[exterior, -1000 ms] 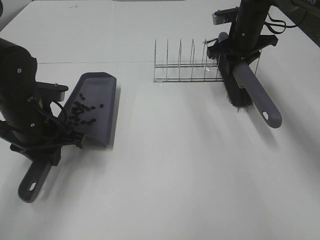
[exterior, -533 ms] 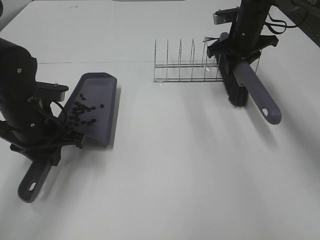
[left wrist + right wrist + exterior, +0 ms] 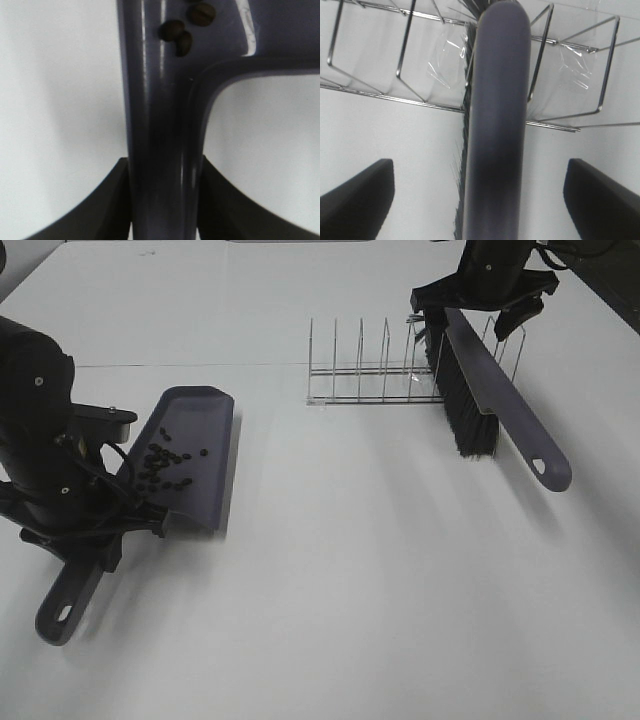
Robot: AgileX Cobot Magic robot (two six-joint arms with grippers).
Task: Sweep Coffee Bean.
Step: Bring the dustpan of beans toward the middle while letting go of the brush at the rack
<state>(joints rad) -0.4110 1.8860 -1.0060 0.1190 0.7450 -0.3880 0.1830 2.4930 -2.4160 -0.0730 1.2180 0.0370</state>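
Note:
The grey-purple dustpan [image 3: 200, 440] lies at the left with several coffee beans [image 3: 163, 464] in it. My left gripper [image 3: 92, 538] is shut on its handle [image 3: 160, 150], and three beans [image 3: 181, 31] show in the left wrist view. The grey-purple brush [image 3: 497, 400] leans in the right end of the wire rack [image 3: 365, 375], bristles [image 3: 462, 410] down, handle sticking out to the front right. My right gripper [image 3: 482, 285] is open just above the brush's far end. In the right wrist view its fingers [image 3: 357, 200] stand wide apart, clear of the brush handle [image 3: 497, 125].
The wire rack [image 3: 400, 65] has several upright dividers and stands at the back, right of the middle. The dustpan handle's end [image 3: 62, 612] points toward the front left. A seam [image 3: 250, 364] runs across the white table behind the dustpan.
My right gripper has opened, let go of the brush and pulled back and up. The brush now rests in the rack. The left arm and dustpan have not moved.

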